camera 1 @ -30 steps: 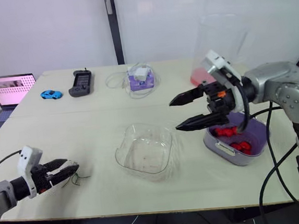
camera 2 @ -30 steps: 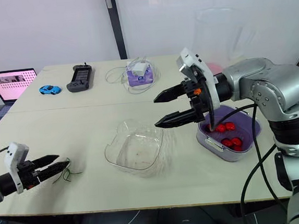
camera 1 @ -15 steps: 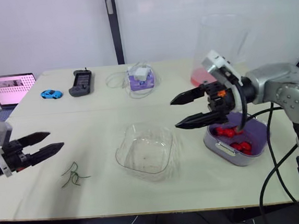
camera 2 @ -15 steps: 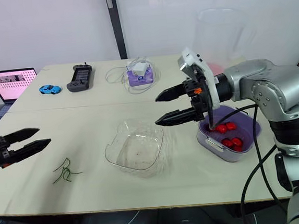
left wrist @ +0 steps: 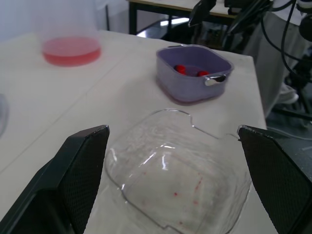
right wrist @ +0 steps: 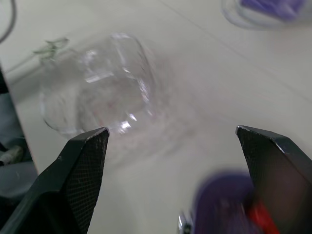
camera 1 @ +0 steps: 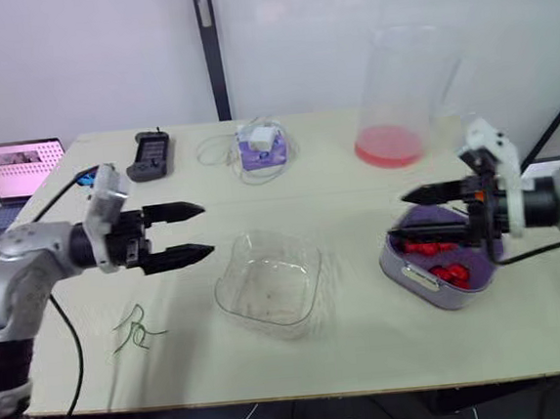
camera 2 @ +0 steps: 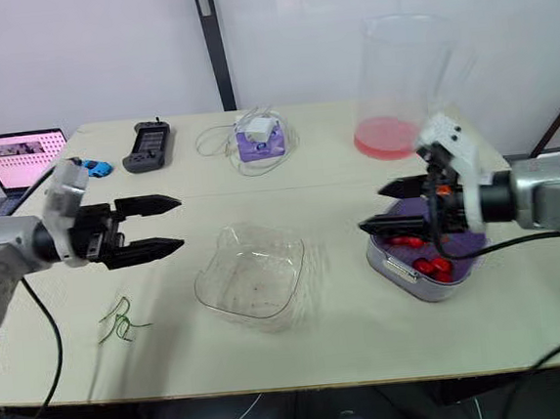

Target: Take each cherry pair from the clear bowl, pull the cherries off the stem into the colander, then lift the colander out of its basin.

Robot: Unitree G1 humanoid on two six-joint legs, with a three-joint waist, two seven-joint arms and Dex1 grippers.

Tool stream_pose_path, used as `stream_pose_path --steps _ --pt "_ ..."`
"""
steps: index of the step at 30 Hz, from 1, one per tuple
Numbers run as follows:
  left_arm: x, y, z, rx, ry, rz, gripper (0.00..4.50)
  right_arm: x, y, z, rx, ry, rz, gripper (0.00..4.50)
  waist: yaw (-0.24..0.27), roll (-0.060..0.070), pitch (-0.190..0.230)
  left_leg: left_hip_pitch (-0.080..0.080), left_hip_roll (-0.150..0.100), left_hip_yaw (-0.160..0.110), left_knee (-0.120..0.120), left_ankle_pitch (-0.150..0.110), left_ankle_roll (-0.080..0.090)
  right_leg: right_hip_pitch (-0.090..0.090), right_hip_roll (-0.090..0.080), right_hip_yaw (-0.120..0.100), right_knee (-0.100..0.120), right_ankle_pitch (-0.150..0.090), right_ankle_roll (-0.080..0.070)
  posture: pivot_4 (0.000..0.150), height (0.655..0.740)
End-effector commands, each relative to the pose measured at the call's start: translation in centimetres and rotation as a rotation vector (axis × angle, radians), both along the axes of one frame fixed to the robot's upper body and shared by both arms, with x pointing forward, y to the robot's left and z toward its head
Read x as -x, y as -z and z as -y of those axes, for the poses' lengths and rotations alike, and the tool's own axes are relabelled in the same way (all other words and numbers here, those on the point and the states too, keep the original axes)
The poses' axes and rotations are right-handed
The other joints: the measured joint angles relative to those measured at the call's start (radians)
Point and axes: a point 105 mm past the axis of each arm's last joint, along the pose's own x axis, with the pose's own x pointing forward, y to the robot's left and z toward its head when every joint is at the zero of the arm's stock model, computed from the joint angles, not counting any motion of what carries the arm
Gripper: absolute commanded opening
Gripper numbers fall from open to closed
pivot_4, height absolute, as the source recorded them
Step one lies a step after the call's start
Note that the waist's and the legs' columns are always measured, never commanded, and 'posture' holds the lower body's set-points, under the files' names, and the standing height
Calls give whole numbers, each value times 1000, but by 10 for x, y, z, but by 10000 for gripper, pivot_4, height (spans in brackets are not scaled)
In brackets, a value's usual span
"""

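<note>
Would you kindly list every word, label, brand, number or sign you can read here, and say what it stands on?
No text is legible in these views.
The laptop screen: a pink page with rows of small marks, too small to read.
The black handheld device: no marking that can be made out.
The purple box: no readable label.

clear bowl [camera 1: 270, 287] centre; colander [camera 1: 442, 268] right; stems [camera 1: 133, 327] left.

Colander [right wrist: 226, 207] blurred, cut off at the edge; cherries [right wrist: 256, 214] an indistinct red smear
</note>
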Motion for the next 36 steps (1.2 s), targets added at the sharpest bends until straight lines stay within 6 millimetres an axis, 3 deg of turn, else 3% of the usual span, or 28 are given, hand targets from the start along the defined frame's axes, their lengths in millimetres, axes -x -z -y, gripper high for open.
stream_pose_path --steps 1,6,12,17,22,25,31,36 --pt "6 -13 14 3 110 57 44267 22 -1 3 66 15 7 45000 -2 0 0 0 0 0 1 0 0 0 0 0 0 0 0 1500 7332" --pt "14 -23 34 8 259 68 44267 46 7 30 79 178 -46 45000 0 0 0 0 0 0 2 0 0 1 0 0 1 0 0 1500 7332" --pt "19 -32 56 24 372 83 44267 93 25 73 43 400 -118 45000 22 -2 -1 1 0 0 2 0 1 3 0 0 0 0 0 1500 7332" --pt "16 -36 68 40 396 87 44267 112 29 76 56 417 -124 45000 17 -2 -1 3 0 0 2 -1 1 6 0 0 -2 0 0 1500 7332" --pt "6 -32 76 35 363 120 44267 85 24 62 196 380 54 45000 5 -2 -1 9 0 0 1 -1 1 12 1 0 -2 0 1 1500 7332" --pt "0 -21 81 36 340 127 44267 64 16 34 197 278 123 45000 -5 -2 -1 9 0 -1 1 -1 1 13 0 0 -4 0 1 1500 7332" --pt "-1 -15 88 55 309 135 44267 33 17 5 157 179 -7 45000 -3 -2 -1 8 0 -1 1 -1 1 13 0 -1 -4 0 1 1500 7332" --pt "3 -9 91 51 278 141 44267 13 42 -6 238 166 -169 45000 2 -2 -1 4 0 -2 2 -1 1 9 -1 -1 -5 0 1 1500 7332"
